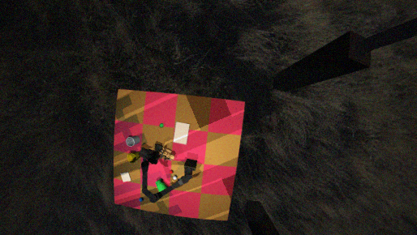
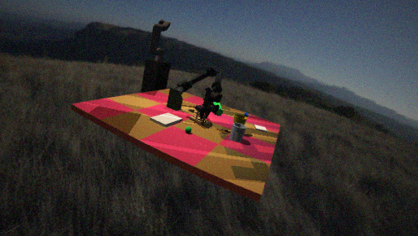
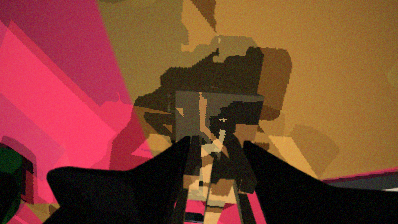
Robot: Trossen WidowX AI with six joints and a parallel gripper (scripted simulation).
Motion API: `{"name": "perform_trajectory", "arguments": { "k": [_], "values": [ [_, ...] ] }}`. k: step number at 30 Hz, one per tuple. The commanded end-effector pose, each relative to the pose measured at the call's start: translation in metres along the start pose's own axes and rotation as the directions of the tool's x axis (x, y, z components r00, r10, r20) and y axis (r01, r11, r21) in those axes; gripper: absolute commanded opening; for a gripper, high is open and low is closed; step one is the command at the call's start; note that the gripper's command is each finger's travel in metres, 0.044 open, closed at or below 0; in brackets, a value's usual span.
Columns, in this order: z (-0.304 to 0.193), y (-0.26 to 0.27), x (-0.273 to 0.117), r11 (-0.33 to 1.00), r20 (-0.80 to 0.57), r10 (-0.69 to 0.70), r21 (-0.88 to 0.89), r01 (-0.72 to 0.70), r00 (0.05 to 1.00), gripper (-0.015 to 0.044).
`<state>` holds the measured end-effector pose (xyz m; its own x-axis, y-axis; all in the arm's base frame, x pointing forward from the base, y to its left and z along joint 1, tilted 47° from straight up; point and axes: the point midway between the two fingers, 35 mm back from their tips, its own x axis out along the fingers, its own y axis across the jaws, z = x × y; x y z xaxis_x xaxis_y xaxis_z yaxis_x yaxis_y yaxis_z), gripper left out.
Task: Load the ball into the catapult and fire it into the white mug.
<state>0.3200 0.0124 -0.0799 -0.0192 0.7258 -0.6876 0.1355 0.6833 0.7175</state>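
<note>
The wooden catapult (image 1: 167, 152) (image 2: 201, 120) (image 3: 212, 192) stands near the middle of the table. My gripper (image 1: 159, 152) (image 2: 203, 111) (image 3: 216, 142) is low over it, its fingers on either side of a catapult part, shut on it. The mug (image 1: 131, 141) (image 2: 237, 133), grey-white in this light, stands upright beyond the gripper, near the table's edge. A small white ball (image 1: 174, 177) and a red ball (image 1: 171, 172) lie near the arm's forearm. Whether a ball sits in the catapult cannot be told; shadows and fingers cover much of it.
A yellow cup (image 1: 132, 156) (image 2: 240, 119) is close beside the mug. A green cup (image 1: 161, 185) (image 2: 219, 109) is near the arm. A green ball (image 1: 161, 126) (image 2: 188, 129), a blue ball (image 1: 140, 199) (image 2: 246, 115), a white slab (image 1: 182, 133) (image 2: 166, 119) and a small white square (image 1: 126, 177) (image 2: 260, 128) lie around.
</note>
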Motion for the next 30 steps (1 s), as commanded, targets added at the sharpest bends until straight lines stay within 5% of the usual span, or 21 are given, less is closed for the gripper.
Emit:
{"name": "perform_trajectory", "arguments": {
  "k": [1,7,12,20,26,27,30],
  "values": [
    [0.000,0.000,-0.001,1.000,0.000,-0.001,-0.002,0.001,1.000,0.0289],
    [0.003,-0.001,-0.024,1.000,0.002,-0.005,0.000,0.005,1.000,0.0440],
    [0.000,-0.002,-0.099,1.000,0.002,-0.005,0.003,0.005,1.000,0.0440],
    [0.004,-0.004,-0.088,1.000,0.016,-0.001,0.010,0.001,1.000,0.0440],
    [0.005,-0.005,-0.152,1.000,0.035,-0.011,0.004,0.011,0.999,0.0440],
    [0.005,-0.002,-0.123,1.000,0.018,0.000,0.008,0.000,1.000,0.0414],
    [-0.005,0.028,-0.116,1.000,0.018,-0.011,-0.018,0.012,1.000,0.0335]
  ]
}}
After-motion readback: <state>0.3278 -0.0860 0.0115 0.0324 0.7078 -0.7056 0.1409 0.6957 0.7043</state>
